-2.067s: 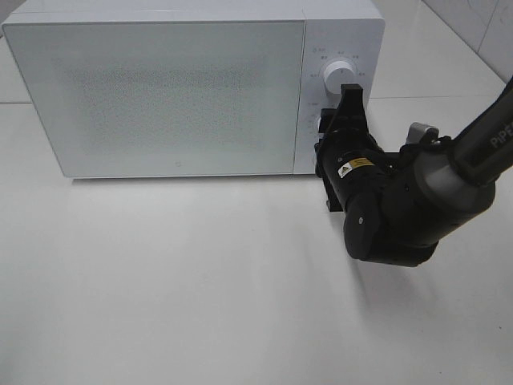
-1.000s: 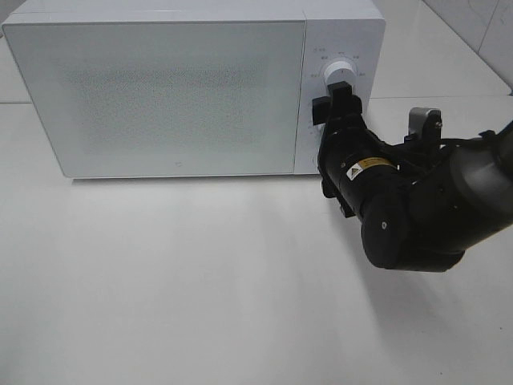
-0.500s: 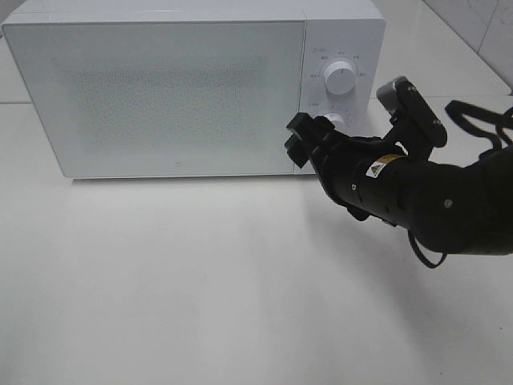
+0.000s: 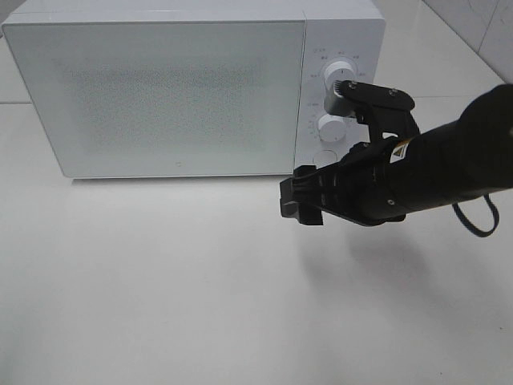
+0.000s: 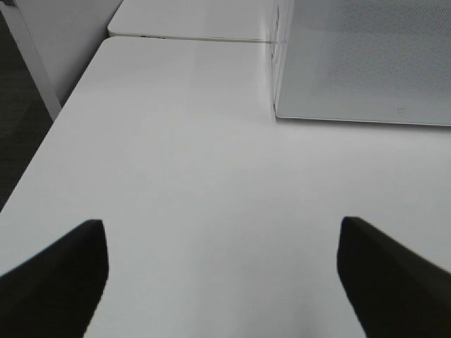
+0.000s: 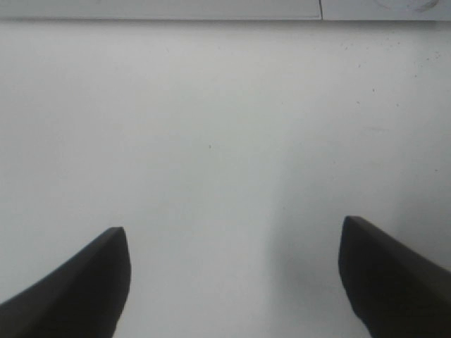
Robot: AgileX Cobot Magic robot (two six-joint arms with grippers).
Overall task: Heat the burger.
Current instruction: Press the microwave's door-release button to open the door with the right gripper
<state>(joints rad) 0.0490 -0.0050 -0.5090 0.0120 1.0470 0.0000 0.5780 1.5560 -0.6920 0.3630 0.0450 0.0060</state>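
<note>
Burger location cannot be told: none of the views shows it, and the frosted door [image 4: 160, 96] of the white microwave [image 4: 337, 16] is shut and reveals nothing of the inside. The microwave stands at the far side of the white bench [image 4: 160, 305], with two round knobs on its right-hand control panel, the upper knob [image 4: 339, 74] above the lower knob [image 4: 330, 126].

The right arm [image 4: 449, 168] reaches in from the right, and the right hand [image 4: 298, 199] hangs over the bench just on the near side of the microwave, below the seam between door and panel, pointing left. In its wrist view the two dark fingers [image 6: 77, 282] stand wide apart with only bare bench between them.

The left hand [image 5: 222, 274] is out of the high view. Its own camera shows it over the bench to the left of the microwave, its fingers [image 5: 56, 274] spread wide and holding nothing.
</note>
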